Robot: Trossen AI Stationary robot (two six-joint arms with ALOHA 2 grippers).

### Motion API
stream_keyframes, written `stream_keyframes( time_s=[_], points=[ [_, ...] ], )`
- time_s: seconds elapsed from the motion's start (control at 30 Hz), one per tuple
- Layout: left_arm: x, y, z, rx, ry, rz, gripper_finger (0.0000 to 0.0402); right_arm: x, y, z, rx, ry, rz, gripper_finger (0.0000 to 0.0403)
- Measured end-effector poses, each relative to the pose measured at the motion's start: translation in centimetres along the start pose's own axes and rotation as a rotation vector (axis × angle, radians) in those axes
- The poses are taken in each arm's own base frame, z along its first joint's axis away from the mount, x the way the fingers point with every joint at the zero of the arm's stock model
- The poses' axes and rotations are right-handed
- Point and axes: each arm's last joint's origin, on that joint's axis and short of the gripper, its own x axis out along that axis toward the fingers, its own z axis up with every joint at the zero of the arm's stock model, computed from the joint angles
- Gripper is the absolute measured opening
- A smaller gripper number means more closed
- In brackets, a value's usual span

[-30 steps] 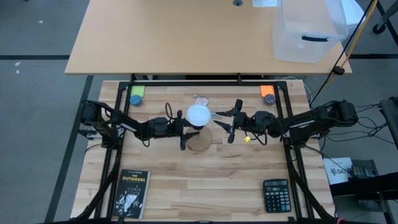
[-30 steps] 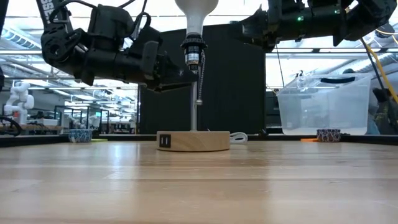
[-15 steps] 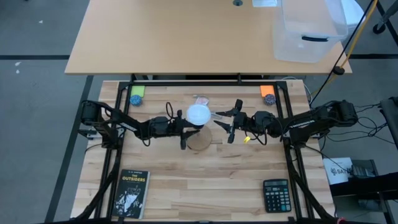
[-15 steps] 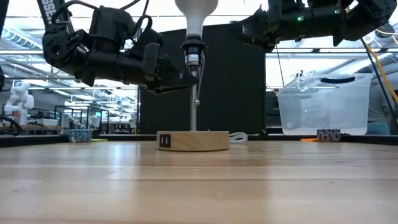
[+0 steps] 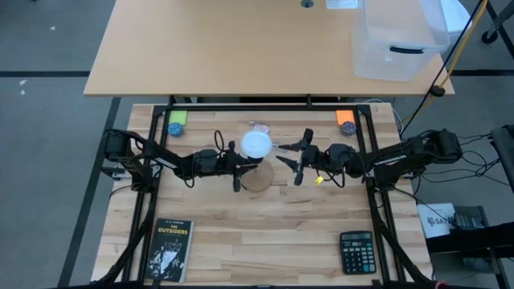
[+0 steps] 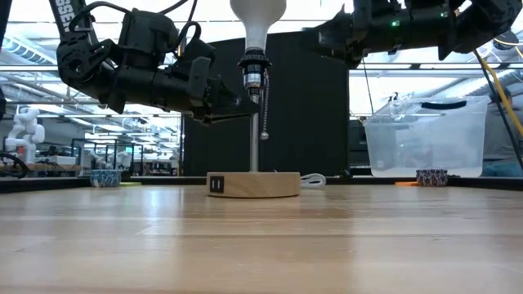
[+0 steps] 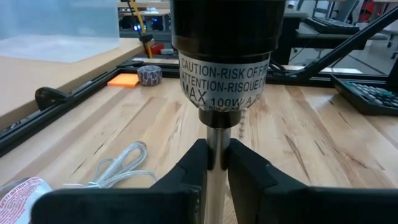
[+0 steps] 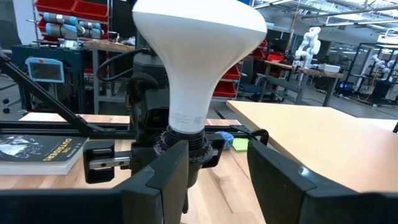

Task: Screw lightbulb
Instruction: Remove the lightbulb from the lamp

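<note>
1. The left pincer (image 7: 211,163) is being seen clenched on the thin metal stem (image 6: 257,139) of the lamp, just under the black socket (image 7: 227,50) — in the left wrist view both dark fingers (image 7: 193,168) are pressing the rod from either side.
2. The right pincer (image 8: 217,168) is being held released; its two fingers are standing apart short of the lightbulb's narrow neck, and no contact with the glass is being shown.
3. The lightbulb (image 6: 257,18) is sitting upright in the socket at the top of the lamp, globe uppermost, its long axis running vertically — in line with the stem and the round wooden base (image 6: 253,184) resting on the desk (image 6: 261,245).
4. From the right pincer the lightbulb is lying ahead, beyond the fingertips and off to the left finger's side; this arm is judged to be the one placed for turning it, while the left one is steadying the lamp lower down.
5. In the high view both arms are being stretched level toward the middle of the desk, the left arm (image 5: 173,163) from its own side and the right arm (image 5: 385,158) from the opposite side, meeting at the lightbulb.
6. The coming move is judged to be turning on the right fingers closing squarely about the vertical axis, so that the twist is not tilting the lamp.
</note>
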Motion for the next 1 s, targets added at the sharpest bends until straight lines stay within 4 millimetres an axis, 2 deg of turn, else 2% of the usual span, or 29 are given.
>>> stream_keyframes(
  time_s=[0.2, 0.33, 0.43, 0.73, 0.83, 1.0],
  points=[
    [0.00, 0.00, 0.01, 0.000, -0.001, -0.001, 0.0047, -0.03, 0.17, -0.01, 0.003, 0.002, 0.008, 0.0157],
    [-0.01, -0.05, 0.09, -0.010, -0.011, -0.032, 0.0060, -0.03, 0.17, -0.02, 0.003, 0.003, 0.008, 0.0157],
    [0.01, -0.07, 0.11, -0.040, -0.011, -0.033, 0.0086, -0.03, 0.17, -0.02, 0.002, 0.003, 0.008, 0.0157],
    [0.22, -0.01, 0.36, -0.051, -0.016, -0.022, 0.0212, -0.02, 0.14, -0.02, 0.000, 0.003, 0.007, 0.0157],
    [0.58, 0.06, 0.41, -0.034, 0.013, 0.006, 0.0226, -0.03, 0.14, 0.00, -0.004, 0.000, 0.006, 0.0157],
    [0.72, 0.06, 0.56, -0.031, 0.010, 0.008, 0.0229, -0.02, 0.14, 0.02, -0.004, 0.000, 0.006, 0.0157]
  ],
)
